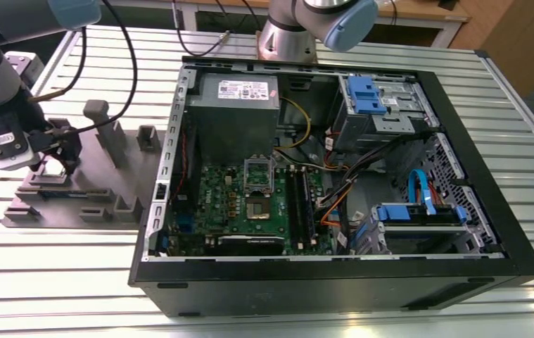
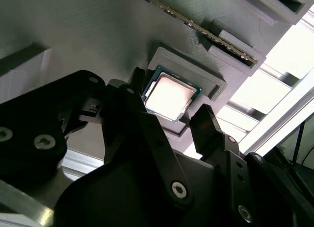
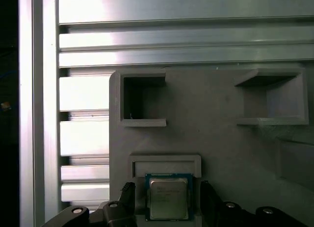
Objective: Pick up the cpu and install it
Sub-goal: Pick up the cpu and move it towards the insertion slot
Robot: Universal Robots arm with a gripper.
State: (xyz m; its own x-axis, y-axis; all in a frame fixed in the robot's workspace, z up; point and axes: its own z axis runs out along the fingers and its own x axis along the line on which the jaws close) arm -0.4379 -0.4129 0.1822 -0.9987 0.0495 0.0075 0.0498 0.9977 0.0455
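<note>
The slatted metal bench (image 1: 530, 296) carries two things: the open computer case (image 1: 342, 289) in the middle and, right beside it on the exterior view's left, a grey holder block (image 1: 107, 211). Inside the case, the green circuit board (image 1: 219, 190) lies flat with its metal socket frame (image 1: 259, 211) near the centre. A grey power box (image 1: 233, 105) sits above it, and loose cables (image 1: 342, 190) run just beside the board. In my judgement, the case walls and those cables are what would crowd you on any approach to the socket.

The gripper (image 3: 167, 188) is low over the holder block, with its jaws more than half open. One jaw is on either side of the cpu (image 2: 169, 97), and a thin gap is visible on both sides, so nothing is held.

The cpu lies flat, metal face up, in a shallow square pocket of the holder. The raised lip (image 3: 164, 164) of the pocket runs along one edge, while the two edges facing the jaws are clear.

Expect the chip to be light, rigid and slick on top, and easy to tilt or damage underneath. Take it by those two opposite side edges, low and square, and never by the face.

A thin board (image 2: 196, 26) stands on edge in a nearby slot, clear of the jaws.
</note>
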